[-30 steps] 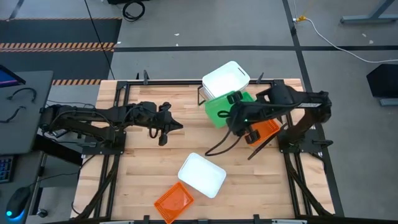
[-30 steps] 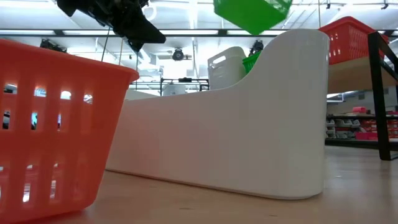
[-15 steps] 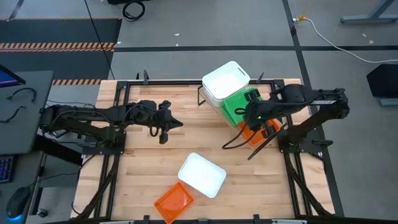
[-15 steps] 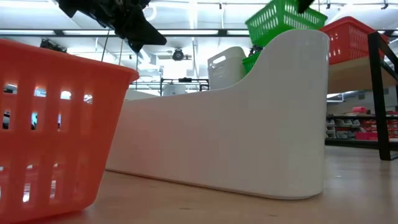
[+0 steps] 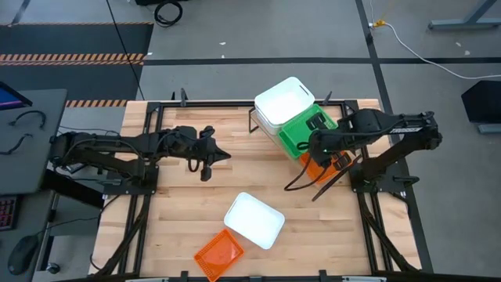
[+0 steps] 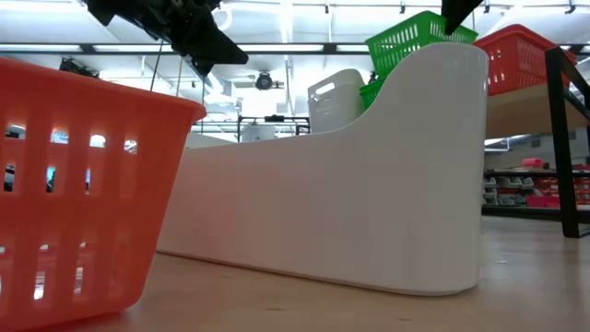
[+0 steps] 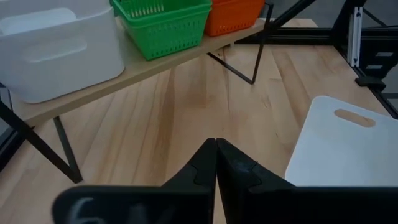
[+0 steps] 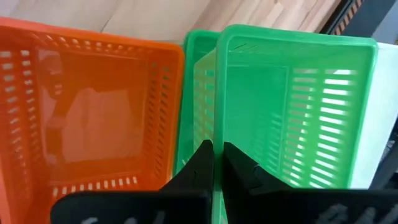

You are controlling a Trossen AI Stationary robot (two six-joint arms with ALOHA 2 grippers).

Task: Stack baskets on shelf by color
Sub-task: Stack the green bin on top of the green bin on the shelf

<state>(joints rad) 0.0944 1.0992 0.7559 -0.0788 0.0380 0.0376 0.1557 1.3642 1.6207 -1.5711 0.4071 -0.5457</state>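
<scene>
Nearest the low camera, an orange basket (image 6: 83, 184) stands on the bench (image 5: 180, 196), and just behind it lies a white basket (image 6: 369, 184). From above, this white basket (image 5: 254, 220) and the orange one (image 5: 218, 252) sit touching, well apart from both grippers, on the near side of the bench.

The left gripper (image 5: 207, 159) hangs above the bare planks with its fingers (image 7: 205, 168) pressed together, holding nothing. Ahead of it, seen from its wrist, runs the slanted shelf (image 7: 149, 68) carrying white basket stack (image 7: 59, 46), a green basket on the shelf (image 7: 165, 25) and an orange basket on the shelf (image 7: 233, 12), side by side.

The right gripper (image 8: 216, 163) is closed on the rim of a raised green basket (image 5: 307, 131), its fingers pinching that basket's wall between them. The held basket sits tilted just over the green one already on the shelf, partly nested above it in the wrist view. Beside the right gripper, the orange basket lies on one side of the green pair, and the white stack (image 5: 283, 102) on the other.
</scene>
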